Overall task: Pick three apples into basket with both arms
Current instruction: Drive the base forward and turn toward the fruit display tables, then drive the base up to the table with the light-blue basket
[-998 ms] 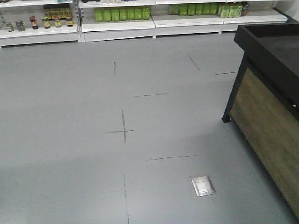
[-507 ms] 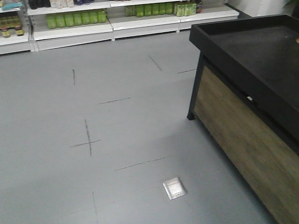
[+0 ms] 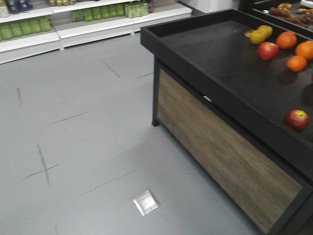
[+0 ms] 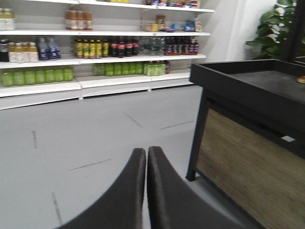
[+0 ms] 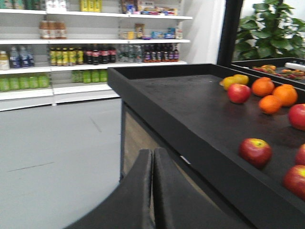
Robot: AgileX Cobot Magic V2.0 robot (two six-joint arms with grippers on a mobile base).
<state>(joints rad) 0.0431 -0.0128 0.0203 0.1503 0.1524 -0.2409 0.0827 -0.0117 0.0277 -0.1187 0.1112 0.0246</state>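
Dark red apples lie on a black display stand (image 3: pixel 195 68): one apple (image 3: pixel 268 51) at the far side among the citrus and another apple (image 3: pixel 297 119) close to the near rim. The right wrist view shows an apple (image 5: pixel 238 93) at the back, an apple (image 5: pixel 255 151) by the near rim and more at the right edge. My left gripper (image 4: pixel 146 151) is shut and empty, hanging over the floor left of the stand. My right gripper (image 5: pixel 152 151) is shut and empty too, just before the stand's near rim. The basket is out of view.
Orange citrus fruits (image 3: pixel 286 39) and a yellow fruit (image 3: pixel 257 36) share the stand top. The stand has a wood side panel (image 3: pixel 220 147) and a black corner leg (image 3: pixel 155 98). Bottle shelves (image 4: pixel 95 52) line the back wall. A metal floor plate (image 3: pixel 146 202) is set in the grey floor.
The front view has swung to the right: the black stand slid from the right edge toward the middle, and its fruit came into sight. The shelves and floor plate drifted left.
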